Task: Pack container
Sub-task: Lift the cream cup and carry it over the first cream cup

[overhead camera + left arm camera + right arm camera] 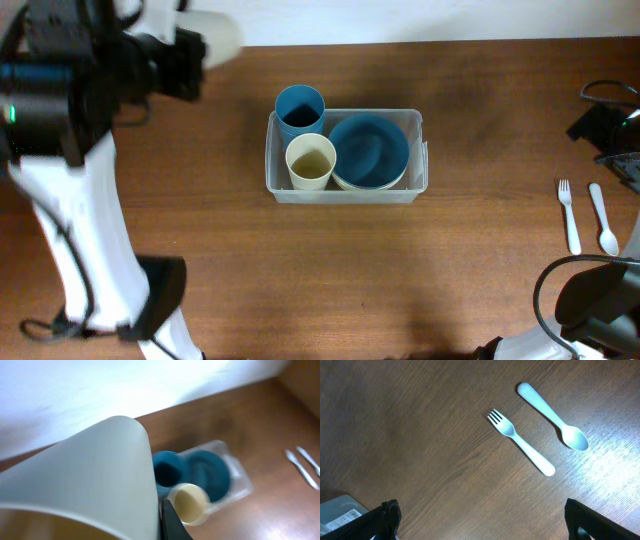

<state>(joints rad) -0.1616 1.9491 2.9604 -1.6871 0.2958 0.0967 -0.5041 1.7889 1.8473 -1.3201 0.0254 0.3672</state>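
**Wooden worktop, cup pending**

Your container sits mid-table toward the far edge, partly filled. Left gripper clamps a white cup over the far left corner, probably to add it. Right gripper, spread open, hovers above the fork at the right edge.

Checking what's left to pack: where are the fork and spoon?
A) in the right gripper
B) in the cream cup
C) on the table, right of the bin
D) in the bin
C: the fork and spoon lie side by side on the table, well apart from the bin.
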